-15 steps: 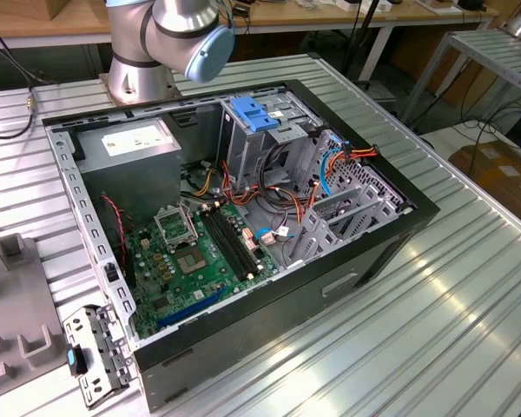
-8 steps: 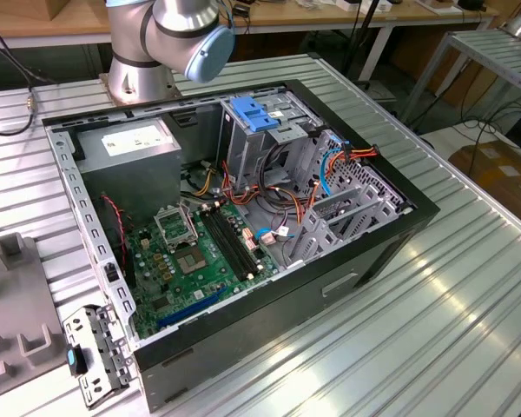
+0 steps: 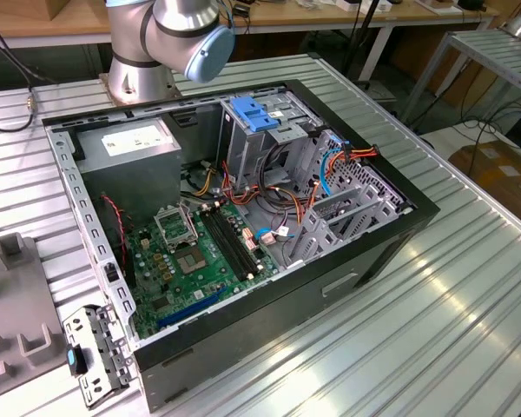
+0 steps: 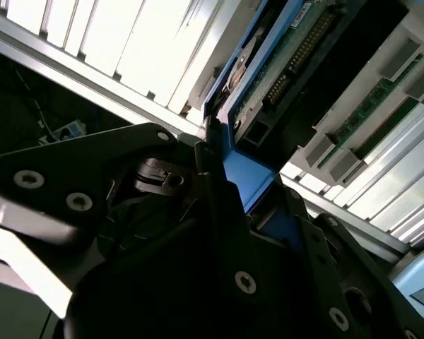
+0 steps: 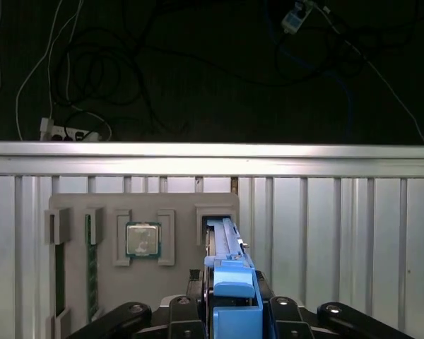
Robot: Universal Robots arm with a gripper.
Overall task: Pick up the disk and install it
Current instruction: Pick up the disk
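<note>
The end effector [image 5: 233, 286] appears clamped on the blue end rail of the disk [image 5: 225, 236], jaws closed against both sides. The disk stands on edge in a slot of the grey holder plate [image 5: 78, 205] on the ribbed tabletop [image 5: 339, 233]. Its long axis runs straight away from the end effector. A processor chip [image 5: 143, 240] sits nearby.

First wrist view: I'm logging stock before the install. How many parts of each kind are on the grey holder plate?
processor chip: 1
green strips standing on edge: 2
disk with blue rail: 1
Total: 4
</note>
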